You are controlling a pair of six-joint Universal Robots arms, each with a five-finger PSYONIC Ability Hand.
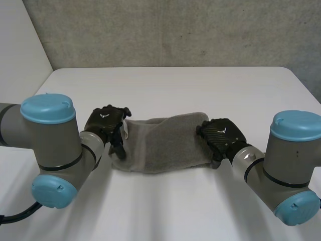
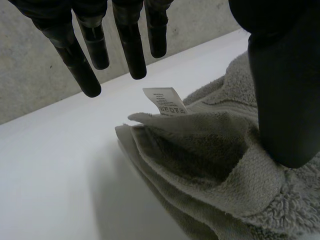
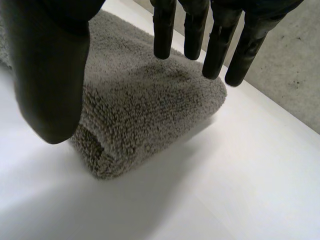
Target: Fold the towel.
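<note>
A grey towel point(image 1: 160, 145) lies folded into a thick strip across the middle of the white table point(image 1: 170, 90). My left hand point(image 1: 106, 122) is at its left end, open. There its straight fingers point(image 2: 130, 45) hang over bare table just past the towel's layered end point(image 2: 200, 160), and the thumb point(image 2: 285, 90) rests on the pile. A white label point(image 2: 167, 101) sticks up from that end. My right hand point(image 1: 223, 133) is over the towel's rounded right end point(image 3: 145, 110), open. Its straight fingers point(image 3: 215, 45) hover above the fold, with the thumb point(image 3: 50, 75) on the near side.
A grey concrete wall point(image 1: 175, 30) runs behind the table's far edge. Bare white tabletop lies beyond the towel and in front of it. My two arms point(image 1: 50, 145) stand at the near left and near right point(image 1: 291, 155) of the table.
</note>
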